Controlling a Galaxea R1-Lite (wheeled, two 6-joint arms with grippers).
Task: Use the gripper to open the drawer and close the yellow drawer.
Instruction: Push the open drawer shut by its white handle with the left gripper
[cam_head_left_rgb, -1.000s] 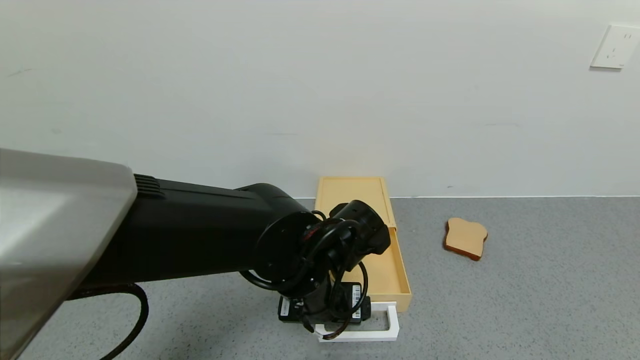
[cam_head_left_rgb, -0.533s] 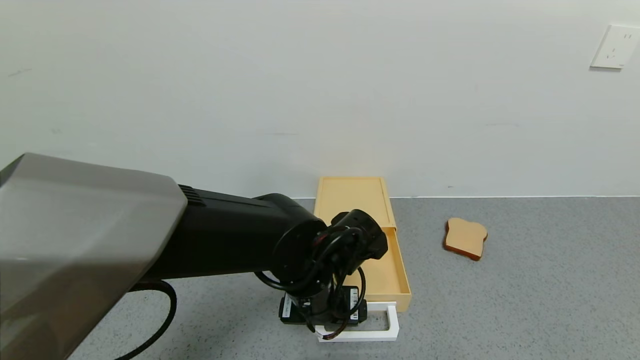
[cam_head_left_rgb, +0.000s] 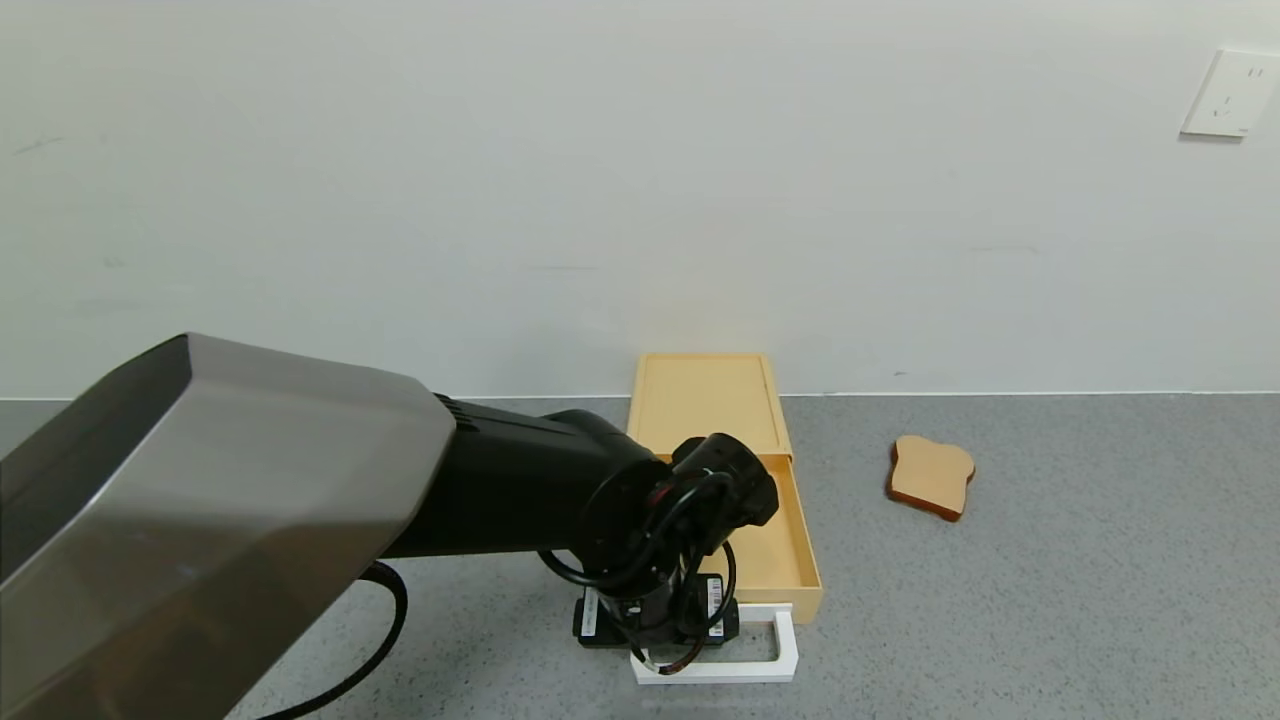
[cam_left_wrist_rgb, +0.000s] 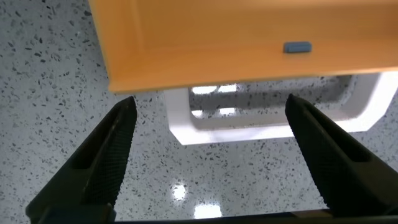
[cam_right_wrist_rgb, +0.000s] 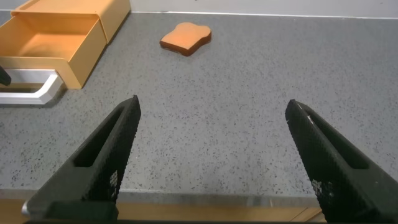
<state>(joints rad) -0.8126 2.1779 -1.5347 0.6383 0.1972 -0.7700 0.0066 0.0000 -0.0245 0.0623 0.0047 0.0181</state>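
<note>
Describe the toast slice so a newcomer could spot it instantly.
Start at the grey speckled counter below the white wall. Right of the pale-yellow box with its pulled-out drawer, the toast slice lies flat and alone. It is the only tan, brown-crusted, bread-shaped item; the left gripper works at the drawer's white handle, well away.

left claw (cam_head_left_rgb: 660, 640) lowered toward handle (cam_head_left_rgb: 775, 655), jaws open

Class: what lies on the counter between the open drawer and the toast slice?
Nothing: bare grey counter separates the drawer from the toast, shown in the head view.
</note>
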